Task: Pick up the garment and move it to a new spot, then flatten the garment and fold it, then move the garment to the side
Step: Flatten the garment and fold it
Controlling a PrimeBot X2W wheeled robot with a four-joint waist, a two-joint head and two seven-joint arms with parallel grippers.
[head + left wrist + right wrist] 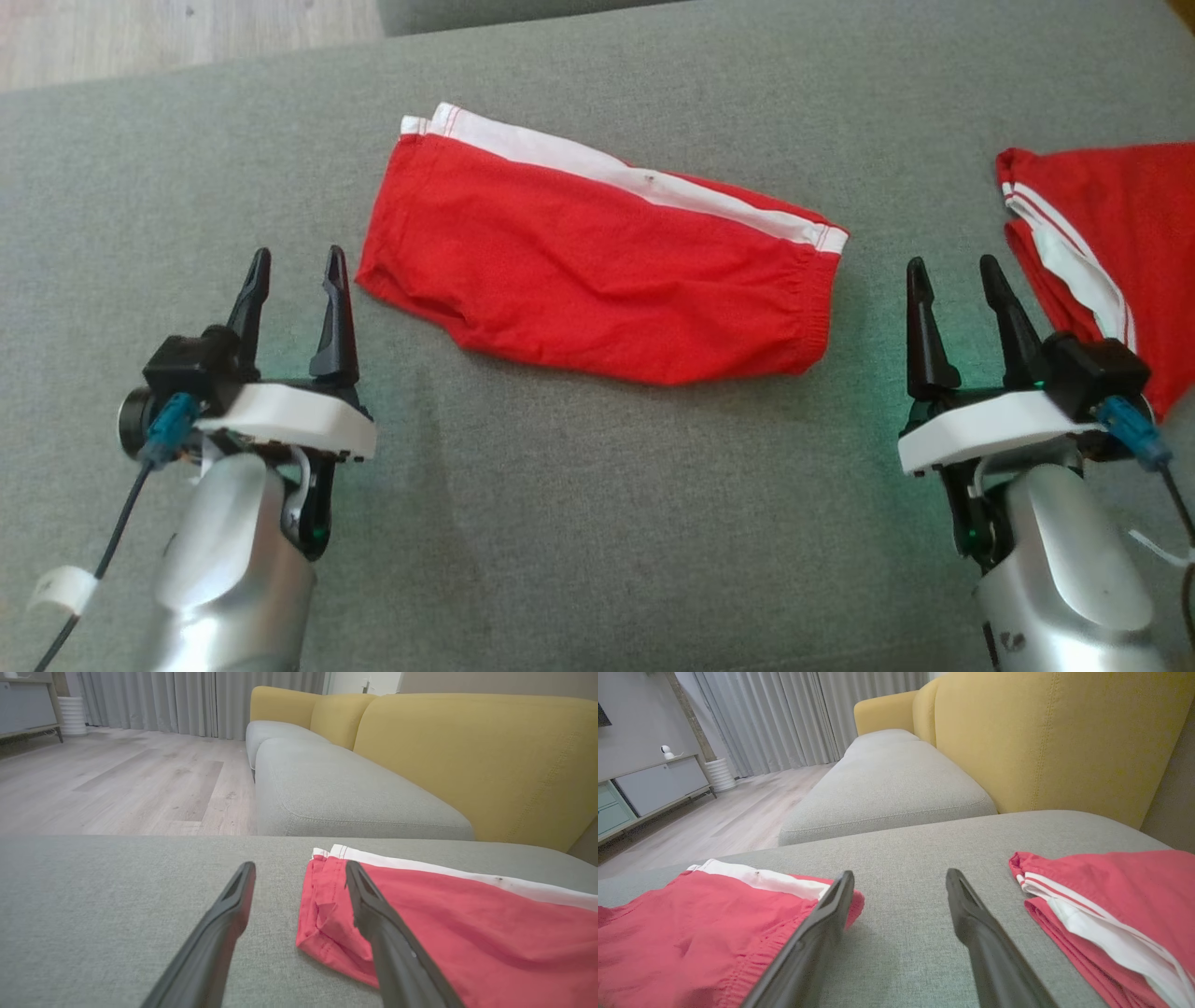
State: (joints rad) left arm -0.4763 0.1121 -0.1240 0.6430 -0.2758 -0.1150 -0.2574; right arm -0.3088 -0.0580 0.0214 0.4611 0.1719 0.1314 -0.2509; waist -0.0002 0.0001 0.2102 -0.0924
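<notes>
Red white-striped fabric shorts (597,271) lie folded on the grey sofa cushion (597,523) between left gripper (298,254) and right gripper (953,263), both spread wide, empty; I'd pinch both short ends together, lifting evenly

We see red shorts (597,271) with a white side band, a second red garment (1120,215) with thin white stripes and a white band, a grey cushion (560,523), yellow backrests (467,756), grey curtains (187,700) and pale wood-grain floor (117,788).

text: none legible | labels: none | brands: none | numbers: none | signs: none
</notes>
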